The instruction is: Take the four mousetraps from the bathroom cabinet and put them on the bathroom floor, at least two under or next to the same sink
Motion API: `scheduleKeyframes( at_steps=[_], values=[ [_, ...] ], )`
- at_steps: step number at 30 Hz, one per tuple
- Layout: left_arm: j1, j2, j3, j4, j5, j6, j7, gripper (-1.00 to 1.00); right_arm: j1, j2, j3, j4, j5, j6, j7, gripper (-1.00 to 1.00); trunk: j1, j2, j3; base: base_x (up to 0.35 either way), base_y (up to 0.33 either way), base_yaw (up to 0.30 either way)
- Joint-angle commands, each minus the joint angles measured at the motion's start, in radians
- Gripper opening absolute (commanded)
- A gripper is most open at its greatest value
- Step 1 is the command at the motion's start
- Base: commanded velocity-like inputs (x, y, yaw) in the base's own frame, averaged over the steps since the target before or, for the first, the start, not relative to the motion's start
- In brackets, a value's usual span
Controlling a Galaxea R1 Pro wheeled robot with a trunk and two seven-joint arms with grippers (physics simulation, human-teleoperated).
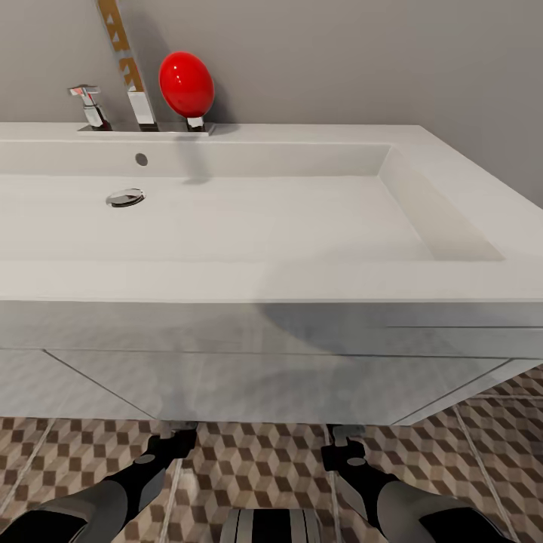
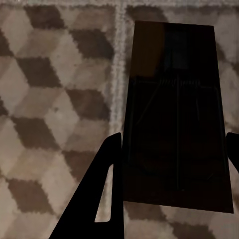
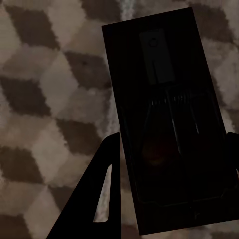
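Both arms reach low toward the foot of the sink, which stands over the bathroom floor.

Risk: a trap released from above the tiles could bounce, flip or skid away from the sink. Fingers dragging on a trap during opening could also shift it. Height above the floor cannot be judged.

Left gripper: fingers partly open, flanking a mousetrap. One finger edge meets the trap's side, so it appears gripped.

Right gripper: the same arrangement, fingers close on either side of a second mousetrap, apparently held, lying slightly skewed between them.
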Motion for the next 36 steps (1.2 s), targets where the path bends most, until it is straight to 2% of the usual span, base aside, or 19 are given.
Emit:
scheduleKeyframes(
  at_steps=[1, 36],
  values=[
    [0.000, 0.000, -0.009, 0.000, 0.007, -0.003, 0.004, -1.00, -0.001, 0.000, 0.007, 0.002, 0.000, -0.003, -0.003, -1.00, 0.000, 0.000, -0.001, 0.000, 0.000, 0.000],
    [0.000, -0.001, -0.009, 0.000, 0.005, -0.006, 0.004, -1.00, -0.001, -0.002, 0.007, 0.002, 0.000, -0.003, -0.003, -1.00, 0.000, 0.000, -0.001, 0.011, 0.000, 0.000]
  ],
)
